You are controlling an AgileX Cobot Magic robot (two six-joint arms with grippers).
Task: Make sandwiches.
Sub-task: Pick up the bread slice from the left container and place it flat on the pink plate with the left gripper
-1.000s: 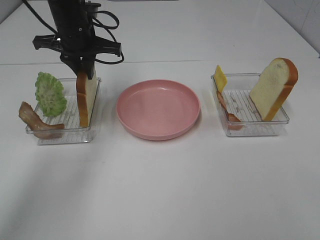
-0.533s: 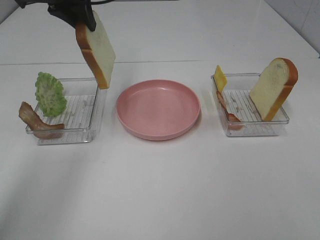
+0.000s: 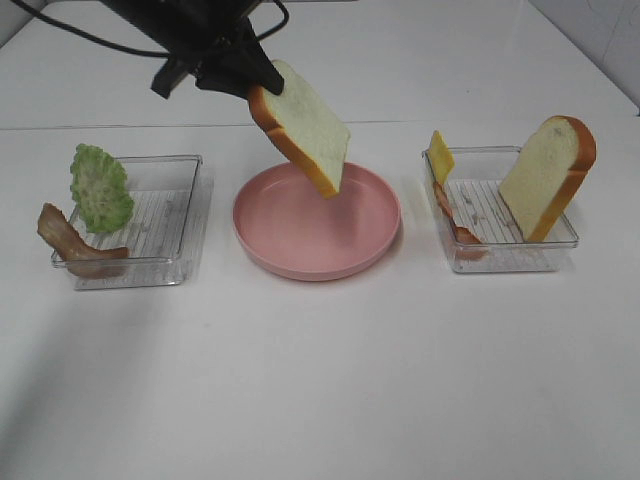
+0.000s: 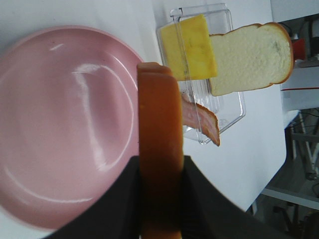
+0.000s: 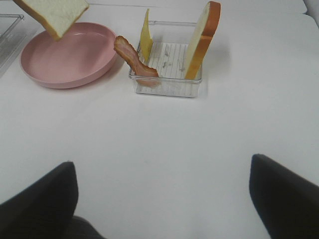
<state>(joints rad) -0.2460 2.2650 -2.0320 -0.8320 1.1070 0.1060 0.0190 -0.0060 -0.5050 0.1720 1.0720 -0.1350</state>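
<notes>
Left end effector point(image 3: 252, 82) clamped on square, brown-crusted bread slice point(image 3: 308, 125) — tilted above smooth pink plate point(image 3: 310, 235).

White table point(image 3: 320, 380) w/ soft even light.

Left gripper point(image 3: 250, 86): was low over the left tray point(image 3: 165, 215), upper left of frame. Now higher and further right, at top centre-left.
Bread point(image 3: 308, 125): lifted out of the tray. Was upright, now tilted, held in the jaws over the plate point(image 3: 300, 268), clear of it.
</notes>
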